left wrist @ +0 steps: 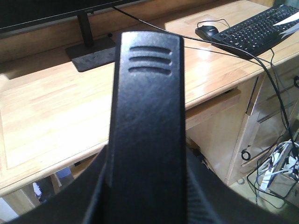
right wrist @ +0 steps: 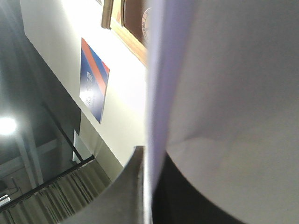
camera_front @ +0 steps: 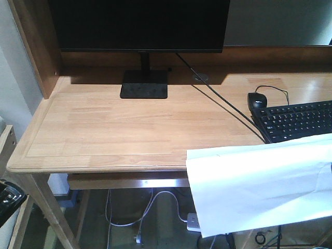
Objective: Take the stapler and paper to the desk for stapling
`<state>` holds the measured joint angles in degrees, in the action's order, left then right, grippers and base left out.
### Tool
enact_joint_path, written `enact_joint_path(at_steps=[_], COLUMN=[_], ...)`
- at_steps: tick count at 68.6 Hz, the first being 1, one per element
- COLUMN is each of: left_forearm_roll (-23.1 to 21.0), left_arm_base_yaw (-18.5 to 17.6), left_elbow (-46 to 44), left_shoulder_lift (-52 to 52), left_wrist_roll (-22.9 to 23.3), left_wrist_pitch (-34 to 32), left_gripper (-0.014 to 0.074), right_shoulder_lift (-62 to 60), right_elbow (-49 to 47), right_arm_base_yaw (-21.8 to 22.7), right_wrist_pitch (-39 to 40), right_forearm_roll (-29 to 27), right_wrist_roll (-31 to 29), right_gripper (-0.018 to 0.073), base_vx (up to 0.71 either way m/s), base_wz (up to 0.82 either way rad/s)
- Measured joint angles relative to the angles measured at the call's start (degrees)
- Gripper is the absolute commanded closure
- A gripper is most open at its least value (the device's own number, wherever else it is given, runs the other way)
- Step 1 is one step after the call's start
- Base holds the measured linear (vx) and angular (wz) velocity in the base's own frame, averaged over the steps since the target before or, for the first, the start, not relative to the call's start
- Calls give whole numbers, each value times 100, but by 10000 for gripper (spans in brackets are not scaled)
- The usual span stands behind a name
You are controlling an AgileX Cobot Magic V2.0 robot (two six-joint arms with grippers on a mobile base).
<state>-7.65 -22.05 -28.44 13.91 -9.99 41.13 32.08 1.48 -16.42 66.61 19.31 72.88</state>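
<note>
Well, a light-wood table [camera_front: 104, 124] with plank grain and a raised rim carries a dark monitor [camera_front: 140, 23], a black keyboard [camera_front: 295, 119] and a mouse [camera_front: 257, 99]. Cables hang beneath it. The right wrist view shows a pale wall with a blue-and-orange poster [right wrist: 93, 79].

The stapler [left wrist: 147, 130] is held in the air off the table's front edge, with its long axis pointing away towards the monitor stand and its ridged end farthest out. The left fingers [left wrist: 60, 210] flank its near end and seem clamped on it.

The paper [camera_front: 259, 181] hangs at the table's front right, its long side running left to right and covering the rim. The right fingers [right wrist: 135, 186] pinch its edge.
</note>
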Motion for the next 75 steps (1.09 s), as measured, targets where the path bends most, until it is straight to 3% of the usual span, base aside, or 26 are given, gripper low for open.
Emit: enact_joint_path(at_steps=[75], left_forearm_roll=[0], left_arm_base_yaw=[0], left_elbow=[0], left_shoulder_lift=[0], left_wrist_roll=[0], left_wrist_pitch=[0], left_gripper=[603], right_shoulder_lift=[0], right_elbow=[0], right_arm_base_yaw=[0], right_wrist_pitch=[0], right_forearm_roll=[0], right_wrist_roll=[0], right_gripper=[564], base_vx=[4], base_wz=[1])
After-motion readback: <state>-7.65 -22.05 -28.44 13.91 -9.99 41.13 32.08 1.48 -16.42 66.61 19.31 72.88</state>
